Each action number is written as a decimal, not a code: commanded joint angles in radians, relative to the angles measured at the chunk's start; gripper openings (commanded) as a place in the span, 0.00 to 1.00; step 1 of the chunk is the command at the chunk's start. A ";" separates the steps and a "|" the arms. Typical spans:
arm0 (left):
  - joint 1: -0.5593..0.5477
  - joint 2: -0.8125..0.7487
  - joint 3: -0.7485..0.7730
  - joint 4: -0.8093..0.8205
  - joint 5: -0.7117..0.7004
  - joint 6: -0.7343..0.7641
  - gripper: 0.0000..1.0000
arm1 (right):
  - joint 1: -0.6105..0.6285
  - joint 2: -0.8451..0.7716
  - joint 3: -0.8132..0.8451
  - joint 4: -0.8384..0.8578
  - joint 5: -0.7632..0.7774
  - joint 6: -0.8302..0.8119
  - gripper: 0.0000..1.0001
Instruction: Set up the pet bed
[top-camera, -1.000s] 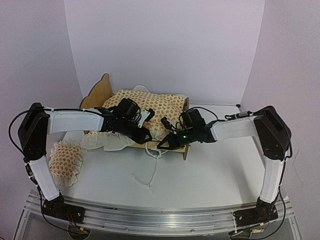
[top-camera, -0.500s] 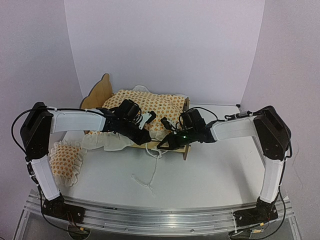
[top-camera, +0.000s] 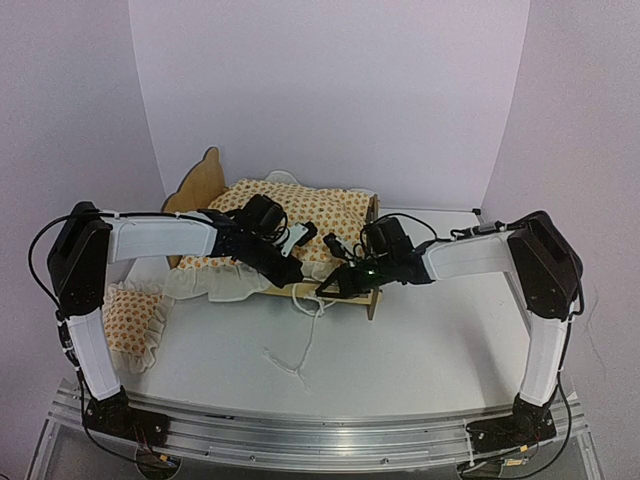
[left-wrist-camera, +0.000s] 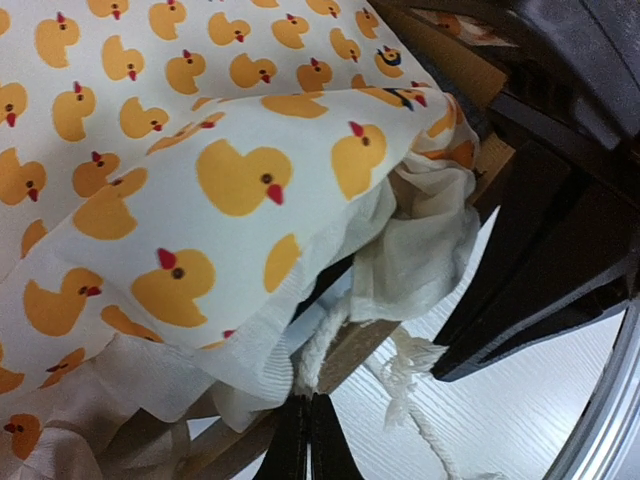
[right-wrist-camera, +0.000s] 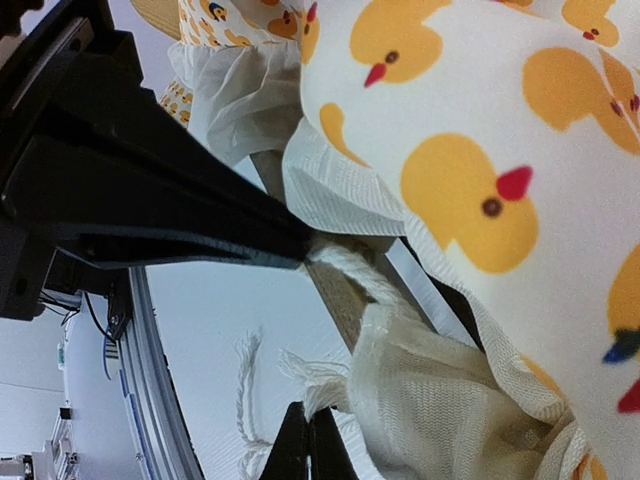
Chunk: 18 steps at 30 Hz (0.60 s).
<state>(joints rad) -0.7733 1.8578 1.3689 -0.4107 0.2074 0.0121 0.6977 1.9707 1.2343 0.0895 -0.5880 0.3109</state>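
- The pet bed (top-camera: 197, 188) stands on the table (top-camera: 440, 340), far left of centre, with its scalloped headboard at the far-left end.
- A duck-print cushion (top-camera: 300, 208) lies in the pet bed. Its ruffle spills over the bed's near rail (left-wrist-camera: 352, 345).
- A matching pillow (top-camera: 130, 315) lies off the pet bed, on its near-left side and apart from it.
- The left gripper (top-camera: 293, 277) is at the bed's near rail, below the cushion's edge. Its fingers are pressed fully together, and the tips meet a white tie cord (right-wrist-camera: 345, 265) looped at the rail. I cannot tell whether the cord is pinched.
- The right gripper (top-camera: 322, 290) is just beside the left one at the same rail, towards the bed's foot. It is also clenched, with its tips at a frayed cord end (right-wrist-camera: 300, 385). Whether it has a grip on the cord is not clear.
- More cord (top-camera: 300, 352) trails on the table in front of the pet bed.
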 joint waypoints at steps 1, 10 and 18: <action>-0.008 0.011 0.111 -0.120 0.133 0.026 0.00 | -0.007 0.019 0.044 0.007 -0.018 -0.023 0.00; 0.011 0.001 0.159 -0.120 0.251 -0.016 0.00 | -0.007 0.046 0.090 0.088 0.002 0.011 0.00; 0.035 0.000 0.132 -0.052 0.347 -0.124 0.00 | -0.006 0.135 0.125 0.263 -0.004 0.097 0.00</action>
<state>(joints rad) -0.7560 1.8713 1.4883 -0.5209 0.4732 -0.0346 0.6945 2.0585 1.3213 0.2194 -0.5790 0.3542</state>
